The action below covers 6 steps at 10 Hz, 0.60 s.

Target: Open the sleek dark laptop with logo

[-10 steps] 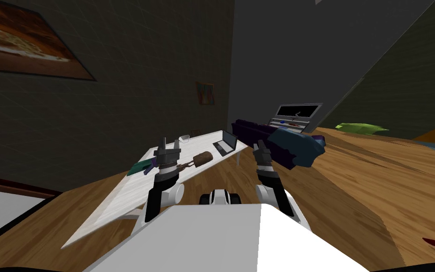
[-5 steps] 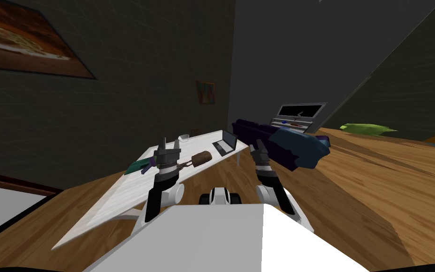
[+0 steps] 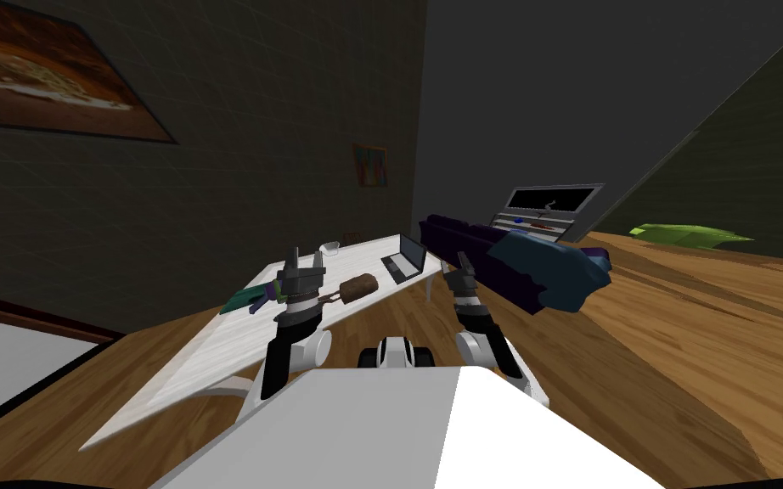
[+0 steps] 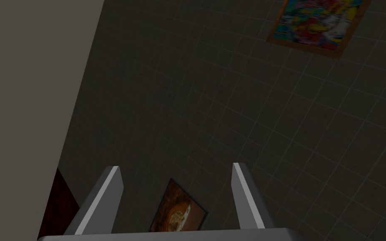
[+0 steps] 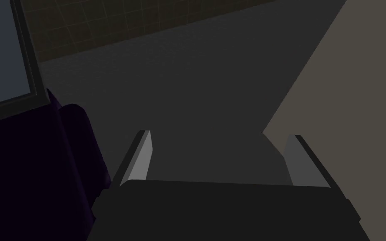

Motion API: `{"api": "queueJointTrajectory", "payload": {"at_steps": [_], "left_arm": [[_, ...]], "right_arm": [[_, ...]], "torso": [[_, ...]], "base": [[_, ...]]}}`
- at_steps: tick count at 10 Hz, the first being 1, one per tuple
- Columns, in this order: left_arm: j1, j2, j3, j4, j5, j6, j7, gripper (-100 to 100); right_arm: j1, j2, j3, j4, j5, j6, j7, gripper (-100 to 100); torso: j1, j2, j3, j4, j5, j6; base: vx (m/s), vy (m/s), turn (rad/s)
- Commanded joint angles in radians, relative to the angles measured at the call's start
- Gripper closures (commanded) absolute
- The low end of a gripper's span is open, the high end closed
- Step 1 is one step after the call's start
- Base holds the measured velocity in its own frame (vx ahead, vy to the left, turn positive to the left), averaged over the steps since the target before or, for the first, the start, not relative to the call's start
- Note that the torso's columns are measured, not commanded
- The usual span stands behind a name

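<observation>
— White table [image 3: 211, 356], running from near left to far. What is on it?
— The dark laptop [image 3: 404, 261] sits at its far end, with the lid standing up from the base and the screen dark. Nearer lies a brown lump [image 3: 358, 286]. A green thing [image 3: 241, 299] is at the left edge and a small pale bowl [image 3: 330, 249] at the far left.
— And the hands?
— The left gripper [image 3: 307, 265] is raised over the table, just left of the brown lump. Its fingers [image 4: 104, 196] are spread wide with nothing between them. The right gripper [image 3: 456, 265] is held up right of the table, above the wood floor [image 3: 636, 356], equally wide and empty. A dark purple sofa [image 3: 475, 250] with a blue cushion [image 3: 551, 270] lies just beyond it.
</observation>
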Motion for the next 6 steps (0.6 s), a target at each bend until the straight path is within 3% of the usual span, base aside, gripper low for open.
{"api": "queueJointTrajectory", "payload": {"at_steps": [1, 6], "left_arm": [[0.0, 0.0, 0.0, 0.0, 0.0, 0.0, 0.0, 0], [0.0, 0.0, 0.0, 0.0, 0.0, 0.0, 0.0, 0]], "right_arm": [[-0.016, -0.011, 0.025, 0.02, -0.071, -0.002, -0.04, -100], [-0.042, -0.022, 0.079, 0.053, -0.196, -0.006, -0.116, -100]], "torso": [[0.002, 0.001, 0.0, 0.0, 0.0, 0.0], [0.0, 0.0, 0.0, 0.0, 0.0, 0.0]], "base": [[0.056, -0.053, 0.038], [0.053, -0.078, 0.049]]}}
